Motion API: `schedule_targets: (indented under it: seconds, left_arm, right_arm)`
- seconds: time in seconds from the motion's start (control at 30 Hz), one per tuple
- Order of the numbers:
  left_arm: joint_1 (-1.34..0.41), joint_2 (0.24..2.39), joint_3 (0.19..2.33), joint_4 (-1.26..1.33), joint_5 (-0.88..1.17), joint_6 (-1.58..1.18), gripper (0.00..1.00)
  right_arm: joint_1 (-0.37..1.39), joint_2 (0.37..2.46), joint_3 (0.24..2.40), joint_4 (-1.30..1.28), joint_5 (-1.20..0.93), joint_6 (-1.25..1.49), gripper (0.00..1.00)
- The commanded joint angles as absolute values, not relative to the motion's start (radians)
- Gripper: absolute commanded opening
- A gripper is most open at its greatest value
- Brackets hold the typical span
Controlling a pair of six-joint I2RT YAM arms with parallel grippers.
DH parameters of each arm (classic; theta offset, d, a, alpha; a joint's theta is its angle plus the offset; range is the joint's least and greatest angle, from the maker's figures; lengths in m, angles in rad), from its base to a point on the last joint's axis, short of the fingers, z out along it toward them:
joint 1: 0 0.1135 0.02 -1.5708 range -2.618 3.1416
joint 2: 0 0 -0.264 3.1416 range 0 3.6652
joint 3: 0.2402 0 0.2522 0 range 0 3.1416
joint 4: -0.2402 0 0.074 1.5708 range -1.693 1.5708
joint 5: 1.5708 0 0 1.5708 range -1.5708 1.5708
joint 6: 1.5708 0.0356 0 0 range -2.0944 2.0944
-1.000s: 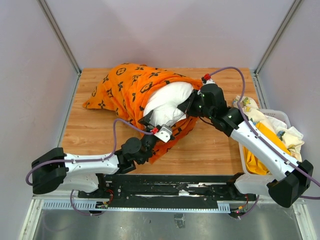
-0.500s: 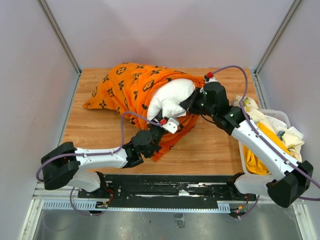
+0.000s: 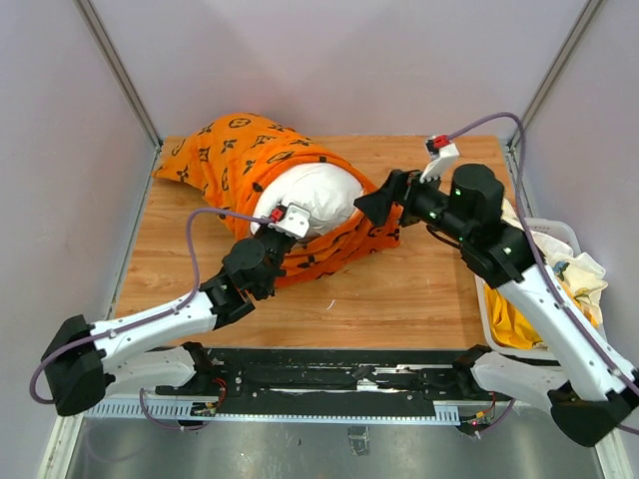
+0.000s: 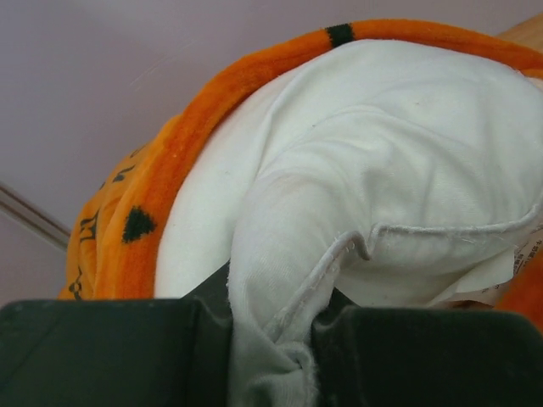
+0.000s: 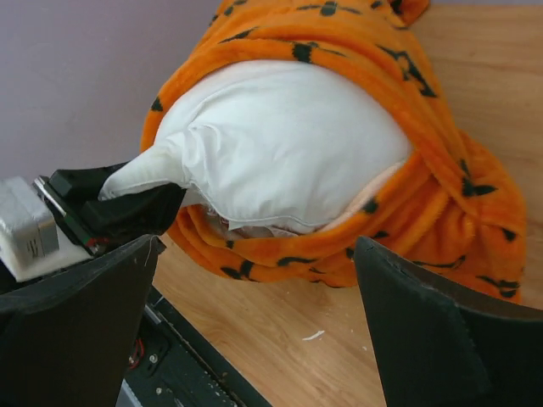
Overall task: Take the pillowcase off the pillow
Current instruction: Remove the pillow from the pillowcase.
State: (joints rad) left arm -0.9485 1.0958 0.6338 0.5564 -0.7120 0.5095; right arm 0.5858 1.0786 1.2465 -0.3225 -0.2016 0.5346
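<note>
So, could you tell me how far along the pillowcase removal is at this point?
Done: one end of the pillow bulges out of the open end of the pillowcase. In hand: the left gripper pinches the pillow's exposed corner; the right gripper is open beside the case, holding nothing. Left: much of the pillow looks to be inside the orange fabric, so the case has to be gripped and pulled off.
</note>
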Motion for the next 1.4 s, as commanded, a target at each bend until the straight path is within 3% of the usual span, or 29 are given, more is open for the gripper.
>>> schedule_targets:
  seconds: [0.0, 0.2, 0.43, 0.6, 0.7, 0.93, 1.07, 1.13, 1.37]
  left_arm:
    - [-0.909, 0.943, 0.658, 0.545, -0.658, 0.426, 0.00]
    - [-0.907, 0.863, 0.691, 0.486, -0.607, 0.409, 0.00]
    - [-0.905, 0.848, 0.706, 0.478, -0.615, 0.400, 0.00]
    - [-0.904, 0.849, 0.714, 0.487, -0.653, 0.407, 0.00]
    - [-0.895, 0.853, 0.729, 0.499, -0.684, 0.408, 0.00]
    - [-0.856, 0.864, 0.802, 0.514, -0.783, 0.386, 0.00]
    - [-0.837, 0.850, 0.843, 0.527, -0.866, 0.339, 0.00]
    - [-0.831, 0.835, 0.860, 0.509, -0.879, 0.304, 0.00]
    - [-0.817, 0.782, 0.878, 0.486, -0.906, 0.248, 0.00]
  right_arm:
    - [0.565, 0.971, 1.231, -0.309, -0.130, 0.387, 0.98]
    - [0.546, 1.097, 1.239, -0.310, -0.110, 0.384, 1.00]
    - [0.551, 1.320, 1.339, -0.333, -0.103, 0.358, 0.93]
    - [0.552, 1.375, 1.319, -0.338, -0.061, 0.342, 0.78]
    - [0.550, 1.365, 1.266, -0.337, -0.006, 0.341, 0.61]
    - [0.535, 1.309, 1.139, -0.371, 0.125, 0.316, 0.46]
    - [0.436, 1.274, 1.049, -0.341, 0.014, 0.390, 0.18]
    - [0.369, 1.283, 1.013, -0.317, -0.075, 0.430, 0.10]
    - [0.336, 1.328, 1.001, -0.315, -0.074, 0.488, 0.07]
